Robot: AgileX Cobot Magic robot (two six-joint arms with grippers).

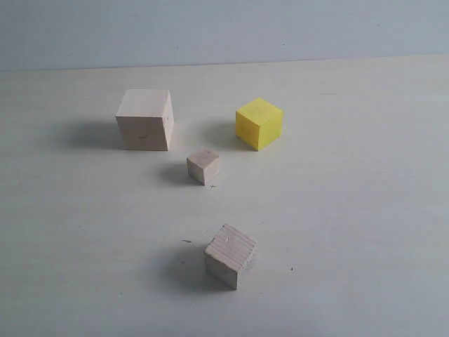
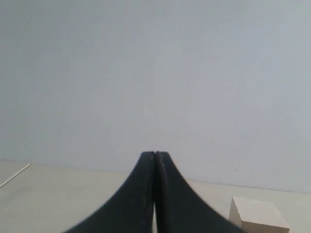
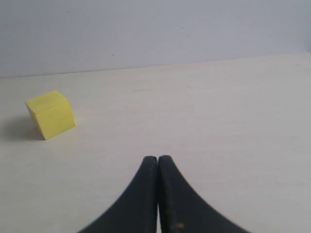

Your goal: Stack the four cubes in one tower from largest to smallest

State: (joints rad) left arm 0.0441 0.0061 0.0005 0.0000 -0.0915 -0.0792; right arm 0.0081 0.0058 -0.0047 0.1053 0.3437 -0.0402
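Four cubes stand apart on the pale table (image 1: 365, 210). The large pale wood cube (image 1: 144, 119) is at the back left, the yellow cube (image 1: 259, 123) at the back right. Between and in front of them sits the small wood cube (image 1: 203, 166). The medium wood cube (image 1: 230, 255), with grain lines on top, lies nearest the front. Neither arm shows in the exterior view. My left gripper (image 2: 155, 154) is shut on nothing, with a pale wood cube (image 2: 257, 219) off to one side. My right gripper (image 3: 158, 158) is shut and empty, the yellow cube (image 3: 50, 114) well away from it.
A plain grey wall (image 1: 224, 28) rises behind the table's far edge. A thin white line (image 2: 14, 175) lies on the table in the left wrist view.
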